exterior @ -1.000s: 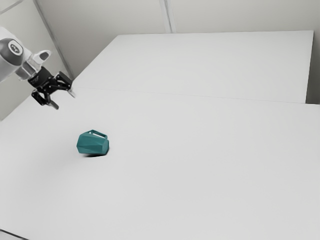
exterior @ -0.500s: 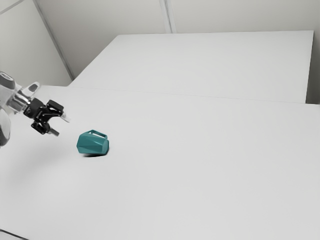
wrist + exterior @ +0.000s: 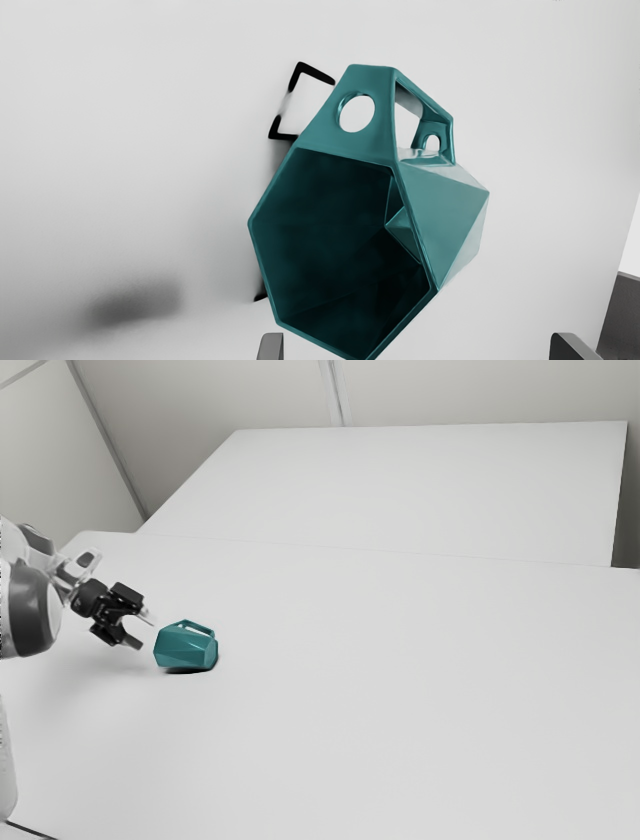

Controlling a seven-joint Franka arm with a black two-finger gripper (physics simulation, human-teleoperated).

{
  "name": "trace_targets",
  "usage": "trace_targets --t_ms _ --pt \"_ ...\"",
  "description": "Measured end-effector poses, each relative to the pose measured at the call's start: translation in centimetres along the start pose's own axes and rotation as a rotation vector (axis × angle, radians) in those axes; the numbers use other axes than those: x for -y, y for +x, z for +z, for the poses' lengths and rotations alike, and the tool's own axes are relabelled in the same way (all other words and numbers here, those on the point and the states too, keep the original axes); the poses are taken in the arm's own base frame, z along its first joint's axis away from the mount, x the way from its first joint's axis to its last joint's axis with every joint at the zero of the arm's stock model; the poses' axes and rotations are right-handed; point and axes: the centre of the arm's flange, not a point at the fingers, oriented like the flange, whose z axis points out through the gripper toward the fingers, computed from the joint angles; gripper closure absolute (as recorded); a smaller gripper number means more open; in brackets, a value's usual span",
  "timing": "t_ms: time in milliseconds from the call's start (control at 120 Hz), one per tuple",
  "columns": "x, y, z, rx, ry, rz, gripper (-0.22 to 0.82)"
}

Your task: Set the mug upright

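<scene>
In the exterior view my gripper (image 3: pixel 146 635) hovers just to the left of the teal mug (image 3: pixel 186 648), its fingers spread apart. The mug lies on its side on the white table, its handle up and its base toward the exterior view's right. In the wrist view the dark hollow mouth of the faceted mug (image 3: pixel 445 220) faces the camera. There my gripper (image 3: pixel 415 345) is open, one fingertip near the mug's rim and the other well off to its side. Neither finger visibly holds the mug.
The white table (image 3: pixel 400 700) stretches far to the exterior view's right, with another pale surface (image 3: pixel 430 490) behind it. A thin dark line (image 3: pixel 30 830) crosses the near left corner. The mug's shadow falls beside it.
The arm has come down from the upper left and then moved right toward the mug, its gripper now right beside it. The mug has stayed where it was.
</scene>
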Motion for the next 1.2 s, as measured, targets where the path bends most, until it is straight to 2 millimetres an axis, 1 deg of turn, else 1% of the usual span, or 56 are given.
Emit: trace_targets --t_ms 108,225,458,567,650,783,958,1092,1200 --pt "-0.1 1.0 0.8 0.001 -0.011 0.040 0.03" --pt "0.1 1.4 1.6 0.006 -0.022 0.069 0.03" --pt "-1.4 2.1 3.6 0.016 -0.055 0.137 0.03" --pt "-0.9 2.0 3.9 0.008 -0.066 0.142 0.06" --pt "-0.5 2.0 4.1 0.006 -0.069 0.145 0.15" --pt "-0.1 2.1 4.5 0.007 -0.073 0.150 0.35" --pt "-0.1 2.2 4.6 0.001 -0.074 0.163 0.61" --pt "-0.5 2.3 4.3 -0.007 -0.070 0.178 0.69" --pt "-0.9 2.4 3.9 -0.018 -0.070 0.192 0.73"
